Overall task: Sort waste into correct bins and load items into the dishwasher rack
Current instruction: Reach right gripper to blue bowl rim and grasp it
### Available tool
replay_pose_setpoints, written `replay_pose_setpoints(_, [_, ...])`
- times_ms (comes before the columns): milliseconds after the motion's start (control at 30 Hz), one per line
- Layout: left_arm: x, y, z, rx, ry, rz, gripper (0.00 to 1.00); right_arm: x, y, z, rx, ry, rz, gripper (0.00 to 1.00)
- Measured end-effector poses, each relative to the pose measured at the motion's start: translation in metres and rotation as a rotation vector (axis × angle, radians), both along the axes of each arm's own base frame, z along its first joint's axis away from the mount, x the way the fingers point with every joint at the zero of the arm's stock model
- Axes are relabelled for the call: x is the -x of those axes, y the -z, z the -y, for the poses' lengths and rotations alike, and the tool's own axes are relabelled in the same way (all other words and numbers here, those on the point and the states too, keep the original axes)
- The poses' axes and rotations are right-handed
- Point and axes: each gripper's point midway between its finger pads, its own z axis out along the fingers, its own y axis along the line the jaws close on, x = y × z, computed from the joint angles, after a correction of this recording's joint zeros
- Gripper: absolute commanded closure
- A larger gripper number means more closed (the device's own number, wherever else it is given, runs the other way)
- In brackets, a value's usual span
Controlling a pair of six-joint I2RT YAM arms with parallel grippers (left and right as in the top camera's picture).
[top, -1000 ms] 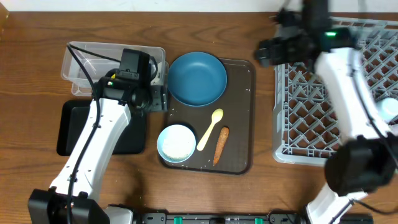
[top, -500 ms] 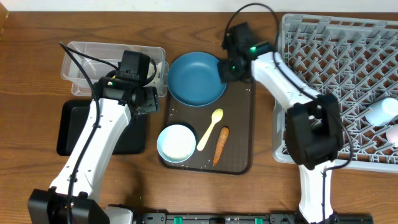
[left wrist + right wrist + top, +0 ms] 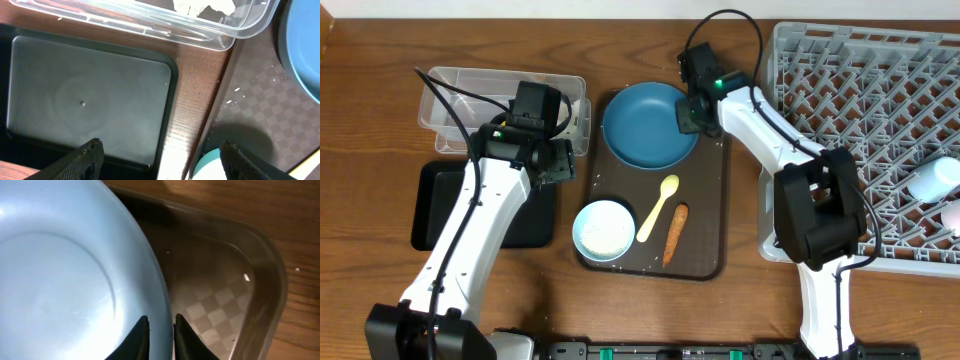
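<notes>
The brown serving tray (image 3: 705, 240) carries one dark blue plate (image 3: 645, 125), one light blue bowl (image 3: 603, 229), one yellow spoon (image 3: 658, 208) and one carrot stick (image 3: 674, 234). Left of it lie one clear tub (image 3: 460, 95) and one black tray (image 3: 435, 205). Right of it, the rack (image 3: 860, 120) holds two cups (image 3: 932, 180). The right gripper (image 3: 159, 332) pinches the plate's rim, and the plate has slid slightly right. The left gripper (image 3: 160, 150) hangs spread at the serving tray's left edge.

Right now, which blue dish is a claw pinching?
The big dark blue plate. The right claw has its rim between both fingers. The small light blue bowl sits apart, with no claw on it.
</notes>
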Motion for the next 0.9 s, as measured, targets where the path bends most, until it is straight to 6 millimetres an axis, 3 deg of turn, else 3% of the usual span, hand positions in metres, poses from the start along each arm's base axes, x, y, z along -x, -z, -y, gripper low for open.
replay_pose_setpoints(167, [0.000, 0.000, 0.000, 0.000, 0.000, 0.001, 0.23, 0.007, 0.002, -0.001, -0.011, -0.007, -0.031, 0.97])
replay_pose_setpoints(667, [0.000, 0.000, 0.000, 0.000, 0.000, 0.000, 0.24, 0.008, 0.003, -0.003, -0.031, -0.007, -0.042, 0.99])
replay_pose_setpoints(900, [0.000, 0.000, 0.000, 0.000, 0.000, 0.001, 0.23, -0.004, -0.008, 0.022, -0.045, 0.024, -0.024, 0.99])
